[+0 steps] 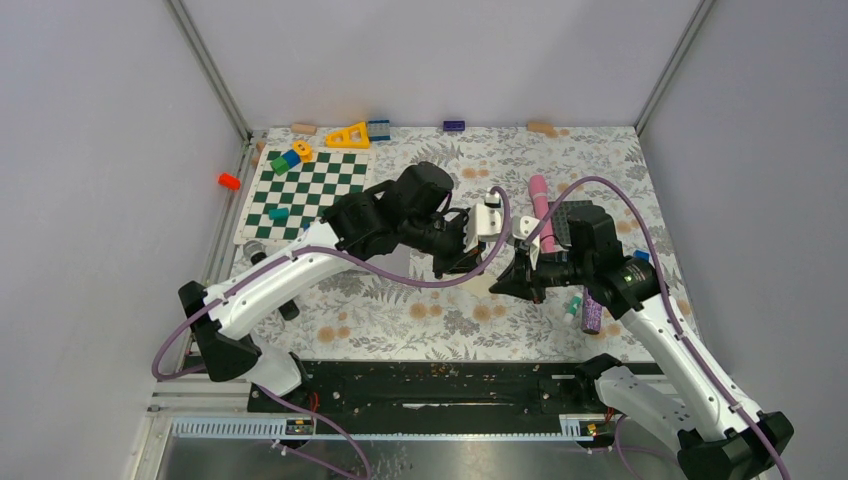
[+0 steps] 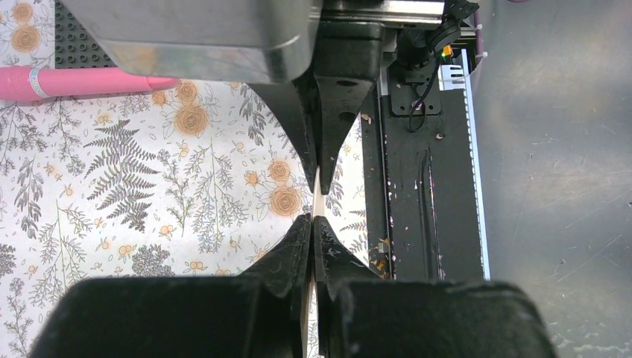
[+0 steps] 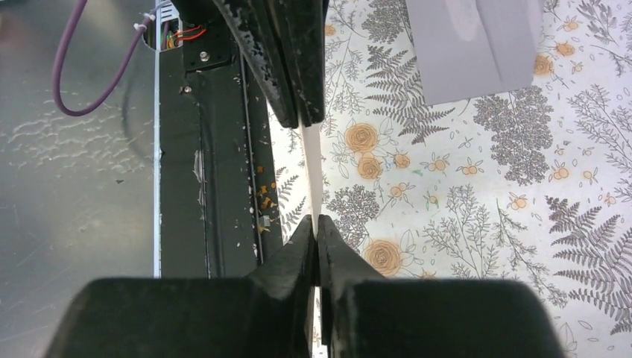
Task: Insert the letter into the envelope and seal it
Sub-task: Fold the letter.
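I note the left fingers (image 2: 292,257) and right fingers (image 3: 296,253) each pinching the cream letter (image 3: 313,171) edge-on above the bench (image 3: 462,209), the envelope (image 3: 473,52) lying flat nearby.

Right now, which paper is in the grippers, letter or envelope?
The letter, the cream sheet pinched edge-on between left gripper and right gripper; the grey envelope lies flat, unheld.

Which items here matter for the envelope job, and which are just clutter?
Job: letter, pinched by left gripper and right gripper; envelope, lying flat.
Clutter: chessboard, pink tube, studded plate, yellow triangle, orange peg.
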